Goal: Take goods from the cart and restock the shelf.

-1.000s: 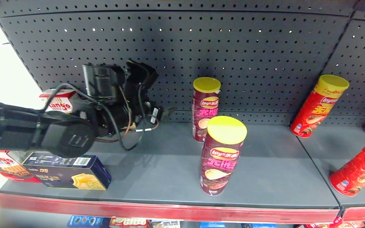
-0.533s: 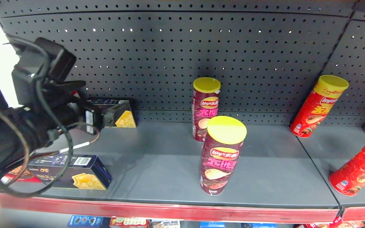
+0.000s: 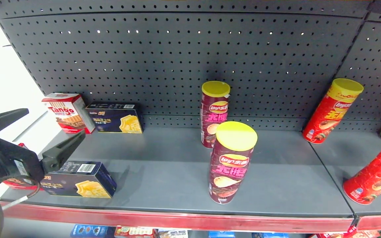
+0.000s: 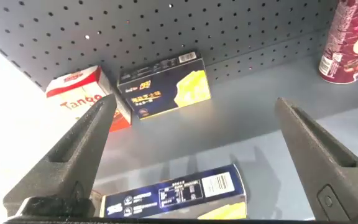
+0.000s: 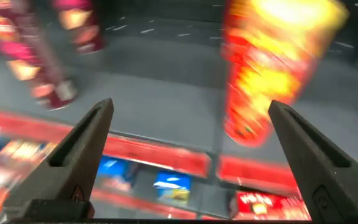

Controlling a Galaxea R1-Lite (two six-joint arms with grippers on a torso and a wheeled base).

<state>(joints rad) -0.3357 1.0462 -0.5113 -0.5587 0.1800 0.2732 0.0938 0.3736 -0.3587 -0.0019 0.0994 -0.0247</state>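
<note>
At the shelf (image 3: 177,172) front, left pincer (image 3: 56,121) released, empty; right pincer (image 5: 191,104) released before red can (image 5: 272,68)

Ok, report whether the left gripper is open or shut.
Open. The left gripper has its fingers spread wide, with nothing held between them.

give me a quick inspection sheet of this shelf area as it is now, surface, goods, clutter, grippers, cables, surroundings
surface: grey shelf with a red front strip
job's things: red-and-white wafer box and dark blue box at the back left; second dark blue box at the front left; two maroon cans upright in the centre, one behind the other; two red cans farther right
clutter: nothing seen
grippers: left gripper open, empty, off the shelf's left front; right gripper open, empty, facing the shelf's front edge
cables: white cable hanging at the left wrist
surroundings: pegboard behind; more goods on the level below
</note>
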